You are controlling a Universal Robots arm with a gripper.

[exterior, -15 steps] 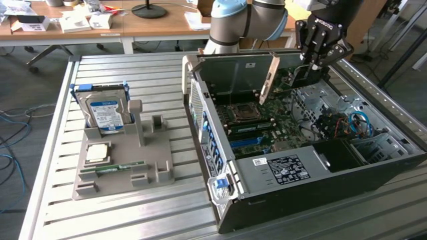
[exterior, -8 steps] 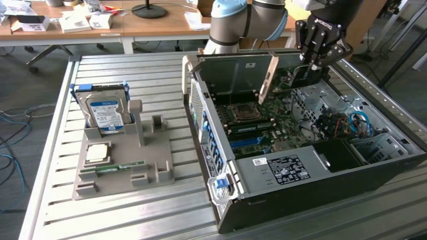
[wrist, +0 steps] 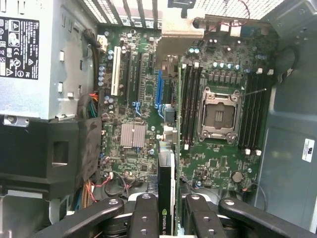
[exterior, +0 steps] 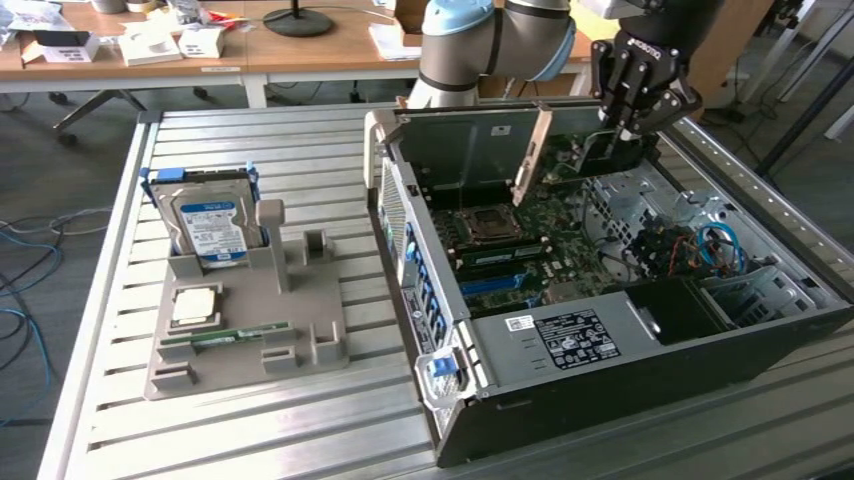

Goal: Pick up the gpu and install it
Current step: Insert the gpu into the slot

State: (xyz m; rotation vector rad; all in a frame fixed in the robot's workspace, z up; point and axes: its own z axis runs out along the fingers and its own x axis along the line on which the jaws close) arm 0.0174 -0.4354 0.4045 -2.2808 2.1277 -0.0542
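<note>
at the exterior view's left a grey holder [exterior: 234,378] carries an upright hard drive [exterior: 214,225], a chip [exterior: 198,305] and a green ram stick [exterior: 230,336]. to its right lies the open computer case [exterior: 641,390], motherboard [exterior: 554,235] bare, the power supply [exterior: 567,338] boxing in the near side. further right, at the far side, the pincer [exterior: 625,138] is closed partway on the gpu [wrist: 166,173], held edge-up between both fingers over the slots beside the cpu socket [wrist: 218,116].
</note>
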